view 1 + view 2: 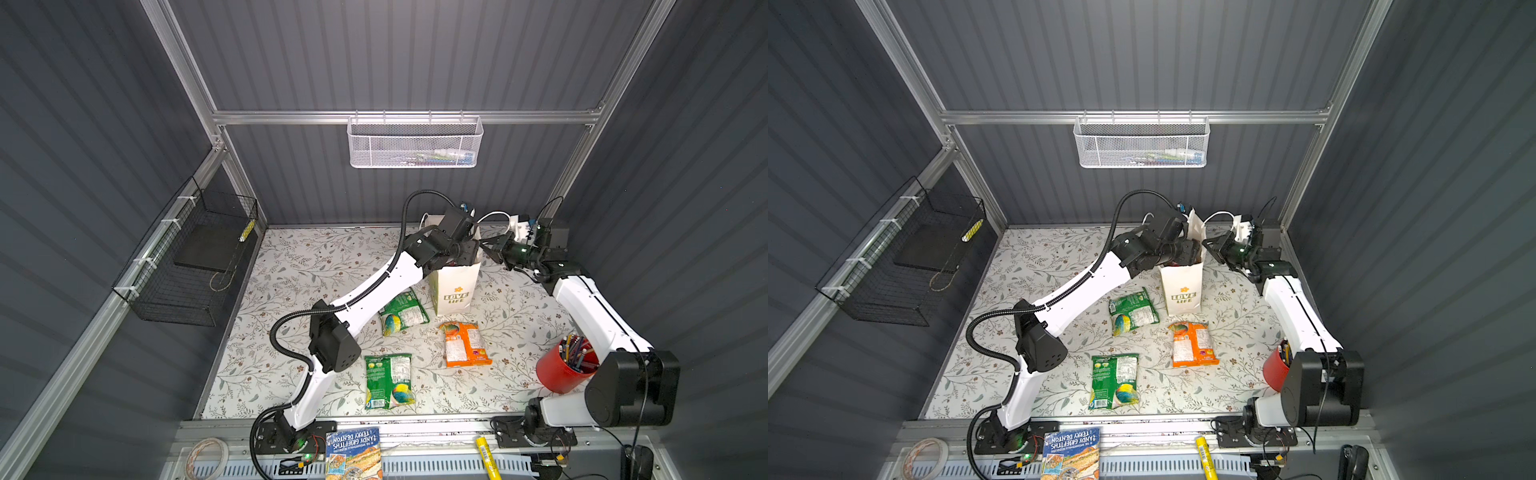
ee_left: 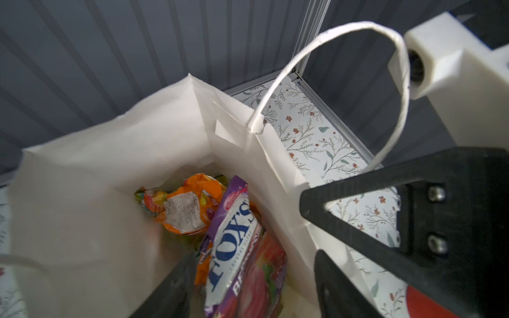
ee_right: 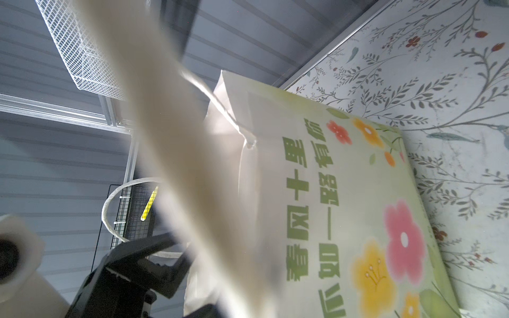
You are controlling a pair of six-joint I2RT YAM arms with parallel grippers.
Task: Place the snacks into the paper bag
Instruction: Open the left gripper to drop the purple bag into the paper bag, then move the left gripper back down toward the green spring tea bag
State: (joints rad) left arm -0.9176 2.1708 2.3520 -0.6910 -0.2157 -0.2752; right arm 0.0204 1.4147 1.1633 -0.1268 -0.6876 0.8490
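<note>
Magenta snack (image 2: 237,247) lies inside the paper bag (image 1: 455,286), at 12 o'clock on the desk (image 1: 291,291), below my parted left tool (image 2: 254,260). My right tool (image 1: 489,248) clamps its rim; a slip there could fold it shut.

Both top views hung high over the front edge of the table (image 1: 291,266), tilted down toward the back wall (image 1: 415,62), far enough off to take in the whole floral surface. The left wrist camera sat close above the paper bag (image 2: 110,154), peering into its open mouth. The right wrist camera crowded the bag's printed side, its handle blurred across the lens. All four views shared that bag.
</note>
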